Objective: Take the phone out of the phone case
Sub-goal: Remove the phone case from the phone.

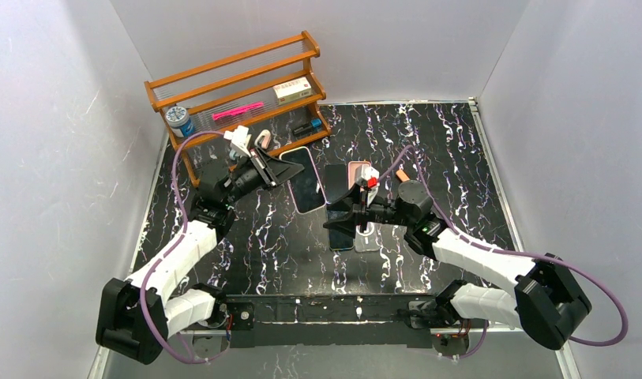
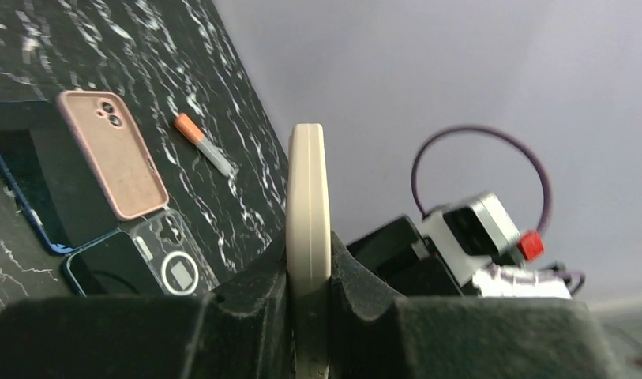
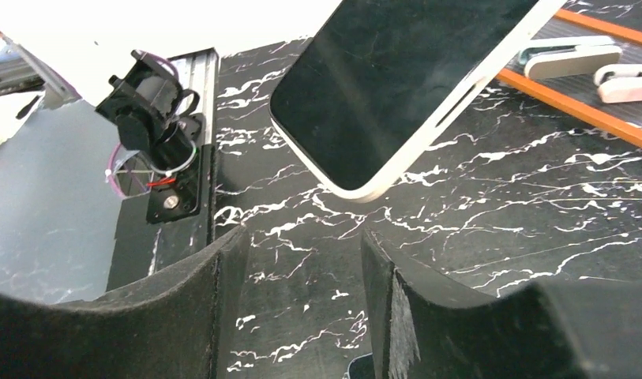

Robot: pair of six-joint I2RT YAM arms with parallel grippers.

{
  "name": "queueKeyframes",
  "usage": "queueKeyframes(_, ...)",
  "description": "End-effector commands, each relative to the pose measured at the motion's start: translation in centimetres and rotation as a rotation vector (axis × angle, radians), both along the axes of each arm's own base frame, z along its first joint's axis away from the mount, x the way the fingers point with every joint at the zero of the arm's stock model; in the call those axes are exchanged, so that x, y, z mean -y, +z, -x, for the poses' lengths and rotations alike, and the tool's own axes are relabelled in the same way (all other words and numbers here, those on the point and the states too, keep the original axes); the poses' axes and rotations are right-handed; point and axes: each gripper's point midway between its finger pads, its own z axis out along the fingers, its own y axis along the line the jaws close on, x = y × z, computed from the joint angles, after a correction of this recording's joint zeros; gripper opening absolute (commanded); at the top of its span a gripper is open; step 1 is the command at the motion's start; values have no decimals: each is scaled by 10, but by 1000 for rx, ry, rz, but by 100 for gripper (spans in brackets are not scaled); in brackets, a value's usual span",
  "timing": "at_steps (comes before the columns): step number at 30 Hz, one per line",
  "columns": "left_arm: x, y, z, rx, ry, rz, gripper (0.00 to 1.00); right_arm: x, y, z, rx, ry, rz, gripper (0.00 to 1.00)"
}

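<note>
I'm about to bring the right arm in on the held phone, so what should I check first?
1. Left gripper clamped on the cream phone by its front and back: ok.
2. Right gripper open and empty: ok.
3. Phone lifted off the table: ok.
4. Nothing between the right gripper and the phone: ok.
5. Case still on the phone: cannot tell; the cream rim could be case or body.
6. Pink case and clear case lie flat, away from the held phone: ok.
</note>
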Motion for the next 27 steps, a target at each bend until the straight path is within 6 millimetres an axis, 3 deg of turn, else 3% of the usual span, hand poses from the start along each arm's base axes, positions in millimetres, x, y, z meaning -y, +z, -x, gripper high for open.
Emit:
queueKeyframes(1,15,42,35,237,-234,-51,0,1,-1,12,15,72,26,62)
queueKeyframes(9,18,50,50,301,-318,-68,0,-7,11,22,-10,186,29,60)
queueKeyframes(17,18,49,52,312,-326,-75,0,-13,31,29,-21,266,-10,57)
queueKeyframes(27,18,50,55,319,-335,-72,0,-21,37,27,-33,301,-25,48)
